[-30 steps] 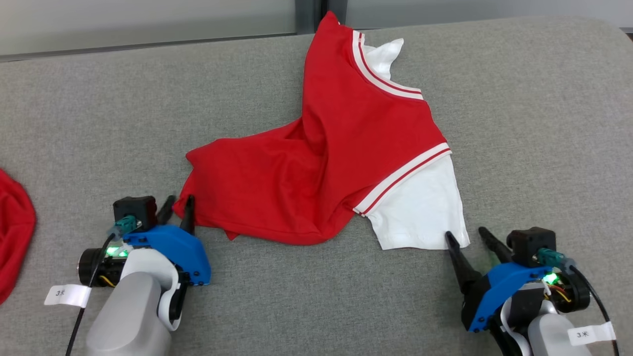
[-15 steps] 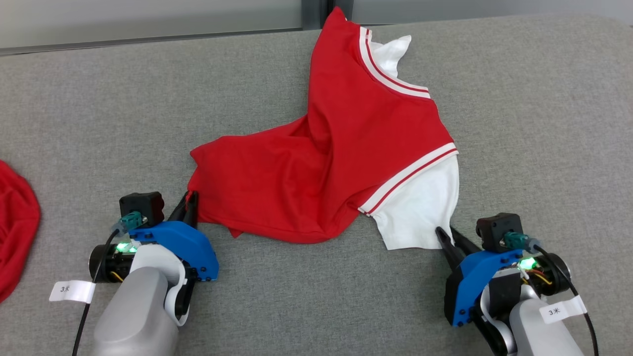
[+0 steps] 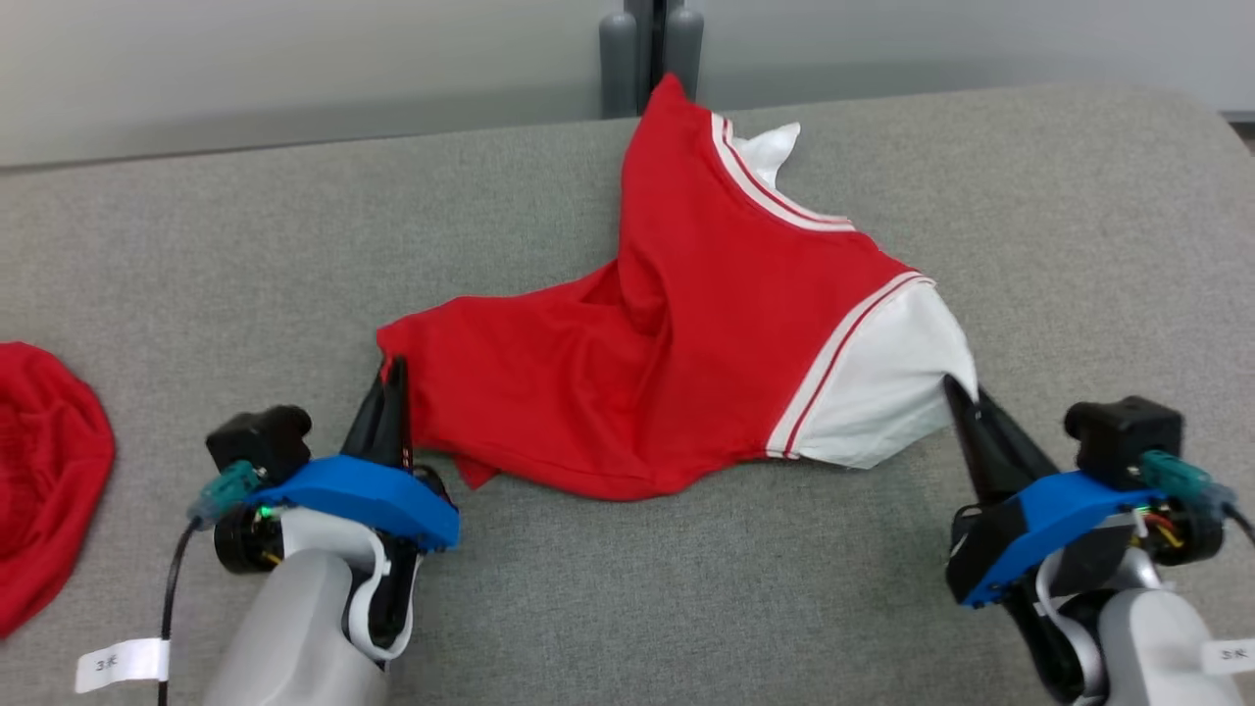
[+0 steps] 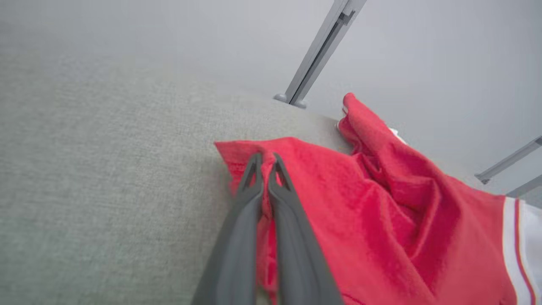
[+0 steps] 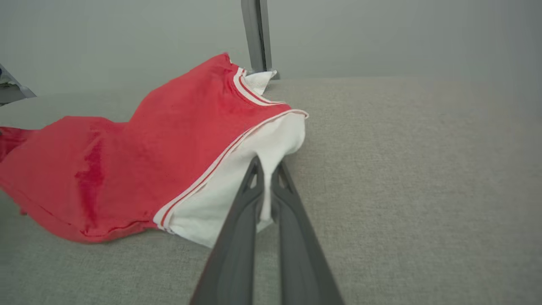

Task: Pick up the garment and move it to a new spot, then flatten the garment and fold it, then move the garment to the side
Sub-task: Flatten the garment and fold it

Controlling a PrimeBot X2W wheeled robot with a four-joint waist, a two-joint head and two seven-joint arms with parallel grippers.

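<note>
You are looking at what seems to be a lab or office test room. A wide grey fabric-covered table (image 3: 196, 245) is backed by pale, blank partition panels (image 3: 294, 69) set in grey metal posts (image 3: 652, 49), and paper tags (image 3: 118, 665) hang on the robot's arms (image 3: 294, 628).

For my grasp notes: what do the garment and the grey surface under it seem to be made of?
The garment: soft matte knit, likely cotton jersey, red with white panels; it drapes and creases loosely. The surface: grey woven upholstery, matte, its fine weave visible. Exact fibres cannot be told.
</note>
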